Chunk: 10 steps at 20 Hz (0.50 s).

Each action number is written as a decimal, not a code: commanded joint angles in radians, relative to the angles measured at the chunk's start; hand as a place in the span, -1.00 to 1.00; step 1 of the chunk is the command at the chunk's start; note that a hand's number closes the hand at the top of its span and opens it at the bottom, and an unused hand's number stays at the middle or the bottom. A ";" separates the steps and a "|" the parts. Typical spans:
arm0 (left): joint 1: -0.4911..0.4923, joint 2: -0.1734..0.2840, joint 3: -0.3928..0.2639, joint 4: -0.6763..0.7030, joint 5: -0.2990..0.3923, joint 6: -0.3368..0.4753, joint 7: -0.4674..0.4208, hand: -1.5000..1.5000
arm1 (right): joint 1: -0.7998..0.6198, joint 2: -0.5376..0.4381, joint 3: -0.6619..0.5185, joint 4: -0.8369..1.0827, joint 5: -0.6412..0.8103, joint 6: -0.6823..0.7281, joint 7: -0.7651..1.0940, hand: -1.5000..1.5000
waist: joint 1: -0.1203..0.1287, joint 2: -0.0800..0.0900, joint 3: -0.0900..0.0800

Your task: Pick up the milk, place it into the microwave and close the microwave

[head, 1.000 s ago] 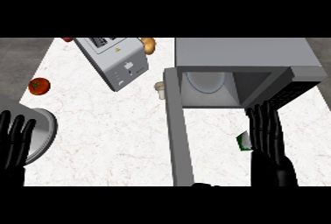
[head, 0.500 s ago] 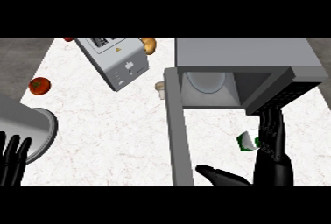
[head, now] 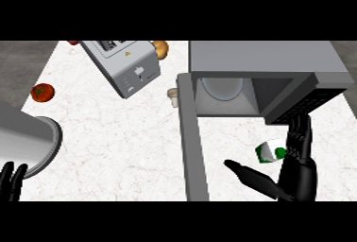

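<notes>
The milk (head: 270, 152) is a small white and green carton on the counter, in front of the open microwave (head: 268, 61). My right hand (head: 301, 165) stands just right of the carton, fingers straight and up against its right side, thumb spread out low to the left. It is open and nothing is curled round the carton. The microwave door (head: 193, 146) hangs open, running down the view left of the carton. A pale turntable plate (head: 223, 88) shows inside the oven. My left hand (head: 11, 182) rests open at the lower left edge.
A grey toaster (head: 123, 66) lies at an angle at the back. A tomato (head: 42, 92) sits at the left, a brown roll (head: 161, 47) behind the toaster, and a small mushroom (head: 173, 94) by the door hinge. A large grey pot (head: 24, 142) stands at the left.
My right hand has moved to the right beside the milk and its thumb has spread out to the left. The left hand has sunk toward the lower edge.
</notes>
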 commanded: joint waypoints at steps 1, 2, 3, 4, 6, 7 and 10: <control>0.018 -0.008 -0.001 0.007 -0.004 0.000 -0.027 -1.00 | 0.063 0.001 -0.023 0.049 -0.042 0.019 -0.088 -1.00 | -0.003 0.000 0.000; 0.014 -0.006 0.013 -0.009 0.002 -0.015 0.000 -1.00 | -0.033 0.008 -0.035 0.124 -0.008 -0.030 -0.047 -1.00 | 0.000 0.001 0.000; 0.016 -0.008 -0.031 0.077 -0.029 0.017 -0.105 -1.00 | -0.005 -0.021 -0.116 0.139 -0.088 0.030 -0.113 -1.00 | -0.001 0.001 0.000; 0.075 -0.008 -0.055 0.040 -0.042 0.016 -0.120 -1.00 | -0.016 0.007 -0.045 0.152 -0.055 -0.028 -0.109 -1.00 | 0.002 0.000 0.000; 0.064 -0.008 -0.099 -0.030 -0.061 0.037 -0.043 -1.00 | 0.009 -0.037 -0.114 0.150 -0.070 0.026 -0.120 -1.00 | -0.001 0.000 0.000; 0.136 0.000 -0.029 -0.042 0.011 -0.043 -0.083 -1.00 | -0.003 -0.027 -0.136 0.183 -0.080 0.015 -0.138 -1.00 | 0.003 -0.001 0.000; 0.055 0.004 -0.021 -0.053 -0.006 0.001 -0.010 -1.00 | -0.028 -0.044 -0.171 0.223 -0.081 0.020 -0.136 -1.00 | -0.001 0.000 0.000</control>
